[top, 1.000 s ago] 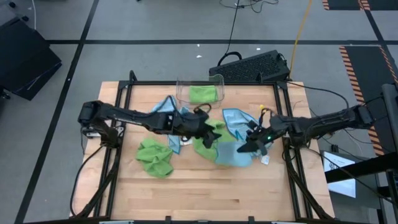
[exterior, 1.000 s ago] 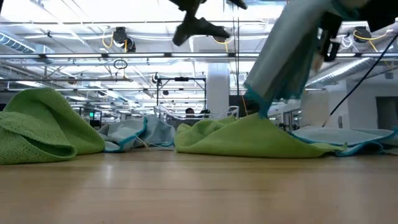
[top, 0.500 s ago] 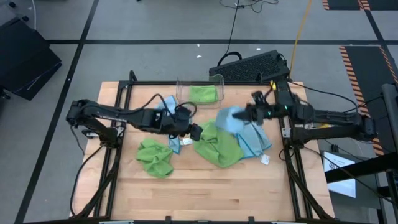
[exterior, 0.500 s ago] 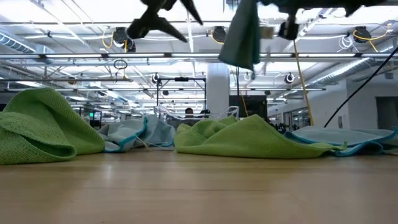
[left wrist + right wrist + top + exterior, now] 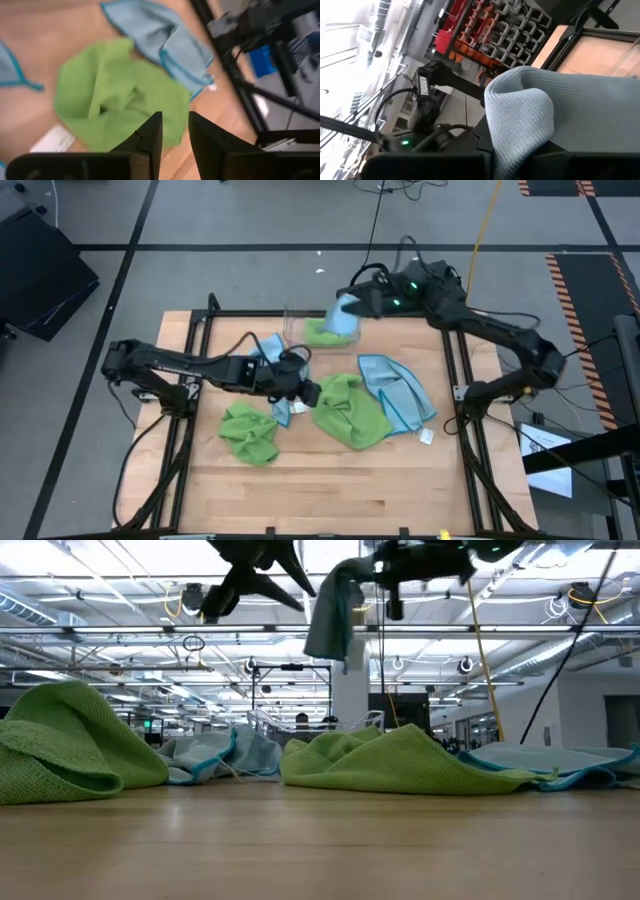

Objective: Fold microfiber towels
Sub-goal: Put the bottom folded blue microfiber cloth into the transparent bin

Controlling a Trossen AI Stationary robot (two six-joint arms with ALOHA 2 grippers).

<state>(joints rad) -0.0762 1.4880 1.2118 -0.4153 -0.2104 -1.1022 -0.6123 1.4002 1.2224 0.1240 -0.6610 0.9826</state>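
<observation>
High view: a light blue towel (image 5: pixel 343 318) is pinched aloft by the right gripper (image 5: pixel 364 302) over the clear bin (image 5: pixel 292 330). The left gripper (image 5: pixel 309 392) is held nearly closed, empty, beside a green towel (image 5: pixel 350 412).

The right gripper (image 5: pixel 358 305) has its fingertips buried in a blue towel (image 5: pixel 343 317). That towel covers part of the clear bin (image 5: pixel 296 326). In the low view, both arms run off the top edge.

A folded light blue towel (image 5: pixel 343 316) hangs in the air over the desk's far edge. A lime green towel (image 5: pixel 349 411) lies crumpled mid-desk, touching a flat blue one (image 5: pixel 398 391) on its right. Another green towel (image 5: pixel 250 432) is bunched toward the left, and a blue one (image 5: pixel 268 351) lies behind it.
</observation>
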